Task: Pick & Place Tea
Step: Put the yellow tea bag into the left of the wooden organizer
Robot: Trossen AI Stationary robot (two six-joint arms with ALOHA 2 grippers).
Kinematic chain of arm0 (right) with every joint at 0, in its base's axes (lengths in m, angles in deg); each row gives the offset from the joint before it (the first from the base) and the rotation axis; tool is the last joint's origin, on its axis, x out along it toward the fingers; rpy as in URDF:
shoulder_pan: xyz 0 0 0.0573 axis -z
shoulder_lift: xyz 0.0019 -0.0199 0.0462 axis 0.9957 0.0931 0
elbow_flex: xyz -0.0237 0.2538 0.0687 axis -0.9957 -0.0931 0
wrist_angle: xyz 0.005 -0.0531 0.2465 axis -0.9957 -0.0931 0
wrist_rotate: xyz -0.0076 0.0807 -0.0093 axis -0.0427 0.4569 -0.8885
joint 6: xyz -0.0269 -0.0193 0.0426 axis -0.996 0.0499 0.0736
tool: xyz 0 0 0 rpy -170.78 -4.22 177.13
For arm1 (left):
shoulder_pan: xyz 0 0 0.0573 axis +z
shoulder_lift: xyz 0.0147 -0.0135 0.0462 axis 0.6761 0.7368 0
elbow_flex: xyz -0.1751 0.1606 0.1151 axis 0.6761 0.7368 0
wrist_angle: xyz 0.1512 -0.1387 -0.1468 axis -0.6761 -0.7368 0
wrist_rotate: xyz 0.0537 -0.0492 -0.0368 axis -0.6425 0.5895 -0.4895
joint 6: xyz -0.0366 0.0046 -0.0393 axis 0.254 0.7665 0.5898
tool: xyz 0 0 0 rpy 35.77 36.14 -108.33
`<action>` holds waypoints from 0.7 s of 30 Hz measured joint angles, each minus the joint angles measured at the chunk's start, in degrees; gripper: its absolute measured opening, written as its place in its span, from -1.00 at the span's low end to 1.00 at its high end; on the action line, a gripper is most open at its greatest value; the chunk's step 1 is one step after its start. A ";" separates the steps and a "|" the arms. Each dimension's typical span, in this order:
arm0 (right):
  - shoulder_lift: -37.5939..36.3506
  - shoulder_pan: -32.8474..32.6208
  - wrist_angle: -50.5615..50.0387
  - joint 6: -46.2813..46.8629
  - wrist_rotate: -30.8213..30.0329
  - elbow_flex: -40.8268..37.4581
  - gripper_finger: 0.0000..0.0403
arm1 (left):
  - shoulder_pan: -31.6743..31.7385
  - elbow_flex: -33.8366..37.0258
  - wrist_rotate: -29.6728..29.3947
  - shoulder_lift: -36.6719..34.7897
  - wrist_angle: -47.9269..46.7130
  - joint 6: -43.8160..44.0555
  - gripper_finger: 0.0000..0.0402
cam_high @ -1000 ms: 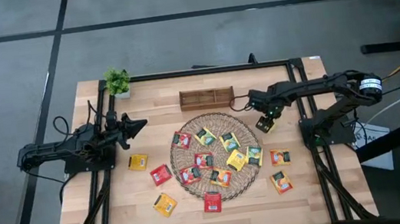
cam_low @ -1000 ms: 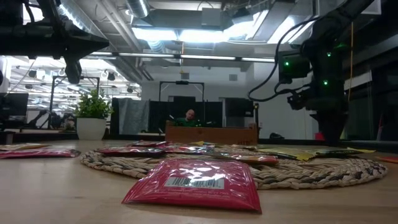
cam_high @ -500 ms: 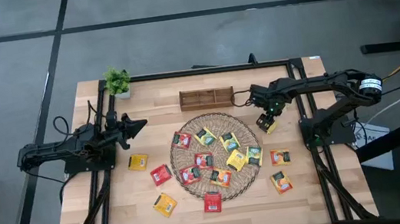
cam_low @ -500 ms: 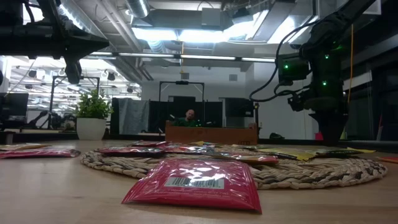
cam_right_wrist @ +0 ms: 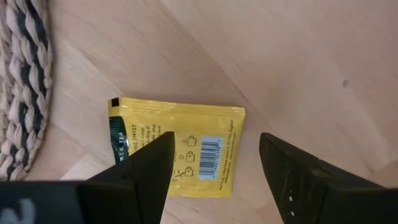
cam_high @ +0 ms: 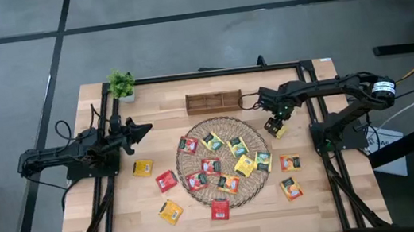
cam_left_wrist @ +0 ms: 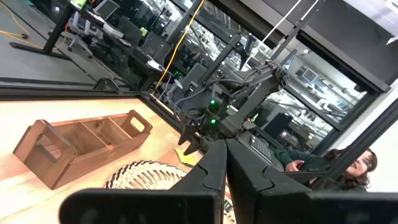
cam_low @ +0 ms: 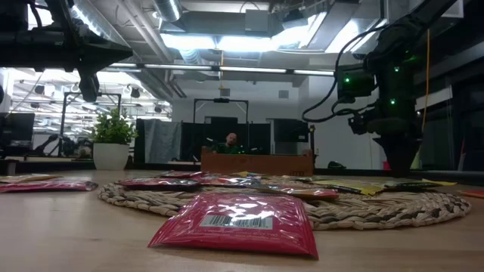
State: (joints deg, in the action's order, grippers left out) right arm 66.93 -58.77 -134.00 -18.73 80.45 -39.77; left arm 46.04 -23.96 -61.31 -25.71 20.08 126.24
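Several small tea sachets in red, yellow and orange lie flat on the round wicker mat and on the table around it. One yellow sachet lies on the wood just off the mat's right rim. My right gripper hangs over it, pointing down and open, one finger over the sachet and the other over the wood just off its edge; I see no touch. It also shows in the high view and the low view. My left gripper waits shut and level at the table's left, holding nothing.
A wooden compartment box stands behind the mat, a small potted plant at the far left corner. A red sachet lies near the front edge. Loose sachets flank the mat, a few at left and a few at right.
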 joint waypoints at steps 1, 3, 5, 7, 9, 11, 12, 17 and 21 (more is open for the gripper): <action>-0.02 0.00 0.48 0.08 0.00 -0.54 0.17 | -0.02 0.00 0.00 0.00 0.00 0.00 -0.96; -0.02 0.00 1.30 0.23 0.02 -2.06 0.17 | -0.01 0.00 -0.02 0.00 0.00 0.00 -0.97; -0.17 0.00 2.07 0.52 0.14 -3.38 0.17 | 0.00 0.00 -0.01 0.00 0.00 0.00 -0.97; -0.29 0.00 2.35 1.42 0.22 -4.50 0.17 | -0.01 0.00 0.00 0.00 0.00 0.00 -0.97; -0.34 0.00 2.67 1.54 0.34 -5.12 0.17 | 0.00 -0.02 0.00 0.00 0.00 0.00 -0.97; -0.41 0.00 2.89 1.81 0.42 -5.38 0.13 | -0.02 -0.01 0.00 0.00 0.01 0.00 -0.97; -0.41 0.00 2.86 1.96 0.36 -5.38 0.08 | -0.01 0.00 -0.01 0.00 0.02 0.00 -0.97; -0.25 0.00 2.73 1.98 0.39 -5.08 -0.49 | -0.02 0.00 -0.02 0.00 0.00 0.00 -0.97; -0.19 0.00 2.39 2.03 -0.09 -4.76 -0.91 | 0.00 -0.01 -0.02 0.00 0.02 0.00 -0.97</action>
State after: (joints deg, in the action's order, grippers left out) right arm 66.74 -58.77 -131.61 -16.70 80.36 -44.53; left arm 46.05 -23.97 -61.33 -25.71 20.11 126.24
